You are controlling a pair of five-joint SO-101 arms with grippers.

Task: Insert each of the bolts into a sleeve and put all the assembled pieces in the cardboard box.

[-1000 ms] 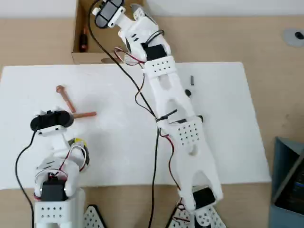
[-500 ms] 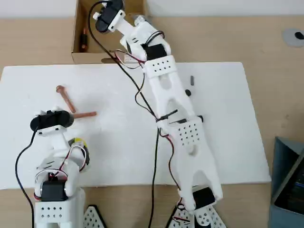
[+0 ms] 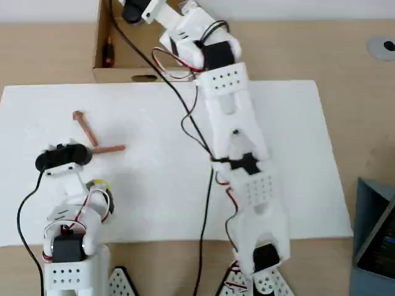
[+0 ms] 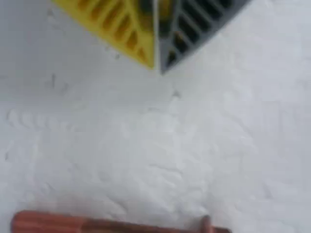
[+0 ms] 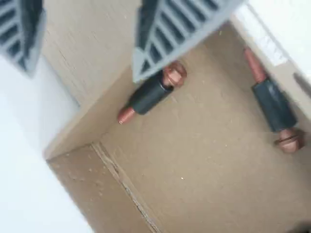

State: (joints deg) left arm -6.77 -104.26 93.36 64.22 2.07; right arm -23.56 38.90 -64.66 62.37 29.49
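Observation:
Two assembled pieces, copper bolts in black sleeves (image 5: 150, 92) (image 5: 272, 109), lie on the floor of the cardboard box (image 5: 194, 170). My right gripper (image 5: 82, 68) hangs open over that box, nothing between its grey fingers (image 5: 165, 29). In the high view the right arm (image 3: 228, 111) stretches to the box (image 3: 123, 75), where one assembled piece (image 3: 109, 52) shows. Two bare copper bolts (image 3: 83, 126) (image 3: 110, 148) lie on the white mat. My left gripper (image 4: 156, 65) is shut just above the mat, close to one bolt (image 4: 97, 224).
The white mat (image 3: 154, 197) covers the middle of the wooden table. A grey bin (image 3: 373, 234) stands at the right edge. A black cable (image 3: 200, 203) trails across the mat beside the right arm. The left arm (image 3: 68, 203) sits at the front left.
The right arm has swung to the right and now covers the small parts that lay on the mat beside it. The left arm has barely moved.

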